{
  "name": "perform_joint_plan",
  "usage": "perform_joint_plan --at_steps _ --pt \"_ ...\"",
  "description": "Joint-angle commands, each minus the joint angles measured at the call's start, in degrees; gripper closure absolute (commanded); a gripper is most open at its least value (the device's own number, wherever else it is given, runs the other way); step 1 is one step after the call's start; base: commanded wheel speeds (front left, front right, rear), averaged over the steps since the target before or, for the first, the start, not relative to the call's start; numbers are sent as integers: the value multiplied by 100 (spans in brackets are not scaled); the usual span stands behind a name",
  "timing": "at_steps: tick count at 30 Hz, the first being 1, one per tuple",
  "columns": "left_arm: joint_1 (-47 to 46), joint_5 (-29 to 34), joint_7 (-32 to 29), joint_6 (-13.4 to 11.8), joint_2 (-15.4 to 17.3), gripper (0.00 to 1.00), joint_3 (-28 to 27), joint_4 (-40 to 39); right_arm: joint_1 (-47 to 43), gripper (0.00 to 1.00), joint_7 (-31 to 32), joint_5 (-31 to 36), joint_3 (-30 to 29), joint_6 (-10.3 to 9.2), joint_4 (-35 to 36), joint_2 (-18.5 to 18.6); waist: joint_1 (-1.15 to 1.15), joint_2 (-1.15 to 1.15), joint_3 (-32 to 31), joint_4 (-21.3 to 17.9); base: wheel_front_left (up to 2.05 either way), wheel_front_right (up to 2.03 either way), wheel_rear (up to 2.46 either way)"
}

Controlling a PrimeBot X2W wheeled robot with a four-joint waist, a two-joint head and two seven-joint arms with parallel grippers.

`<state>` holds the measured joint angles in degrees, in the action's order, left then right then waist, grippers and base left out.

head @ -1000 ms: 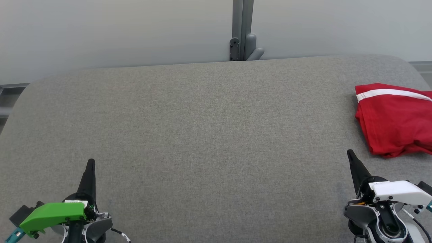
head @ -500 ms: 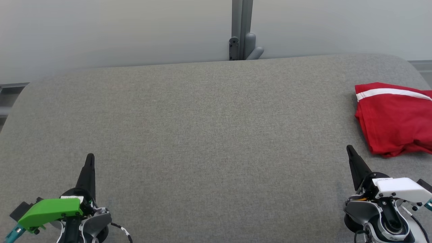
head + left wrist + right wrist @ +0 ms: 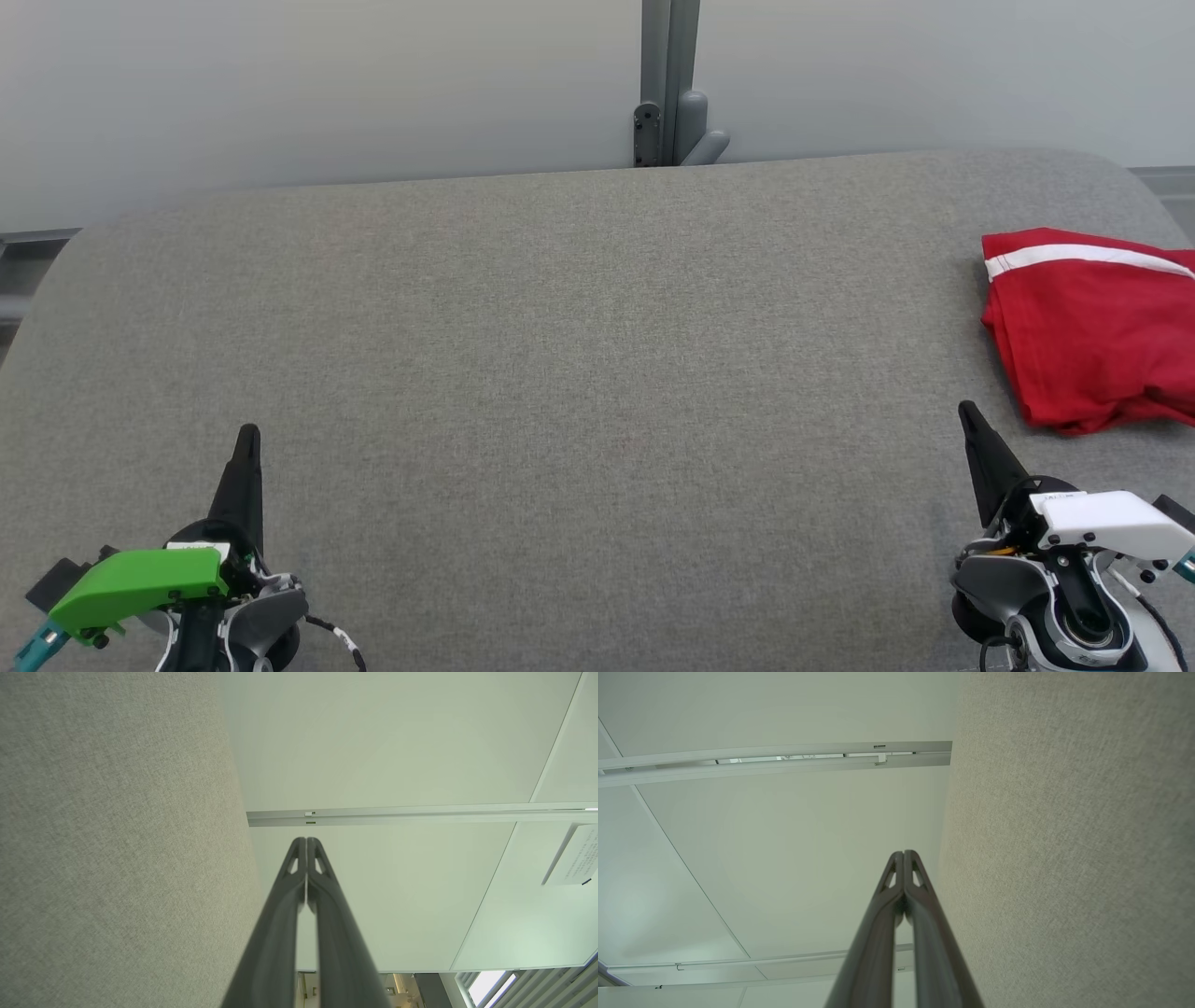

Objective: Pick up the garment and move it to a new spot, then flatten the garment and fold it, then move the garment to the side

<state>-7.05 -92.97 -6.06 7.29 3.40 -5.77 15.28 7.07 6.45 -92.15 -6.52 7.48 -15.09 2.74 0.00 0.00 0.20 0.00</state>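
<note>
- A grey fabric-covered surface [image 3: 597, 327] is spread ahead of the left gripper [image 3: 248, 434] and the right gripper [image 3: 966, 411], and between them; its far corners are rounded.
- A pale, plain wall [image 3: 327, 84] is seen beyond its far edge, well ahead of both.
- A grey upright post [image 3: 670, 65] is set against that wall, ahead and between the two.
- In the left wrist view, a metal rail [image 3: 397, 814] is seen just past that gripper; a paper notice [image 3: 572, 856] is fixed off to its right, and a bright slatted window [image 3: 486, 984] is seen low on that side.
- Soft, even light is cast throughout.
</note>
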Motion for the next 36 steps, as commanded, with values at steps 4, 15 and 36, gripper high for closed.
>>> perform_joint_plan --at_steps 4,15,36 --pt "-92 14 -34 37 12 100 -28 9 41 100 3 -29 -13 2 18 26 0 0 0 0 0 0 0" --pt "-94 26 -37 37 5 100 -39 9 41 100 3 -29 -12 2 18 26 0 0 0 0 0 0 0" --pt "-96 41 -44 37 -10 100 -56 10 41 100 2 -30 -12 2 18 26 0 0 0 0 0 0 0"
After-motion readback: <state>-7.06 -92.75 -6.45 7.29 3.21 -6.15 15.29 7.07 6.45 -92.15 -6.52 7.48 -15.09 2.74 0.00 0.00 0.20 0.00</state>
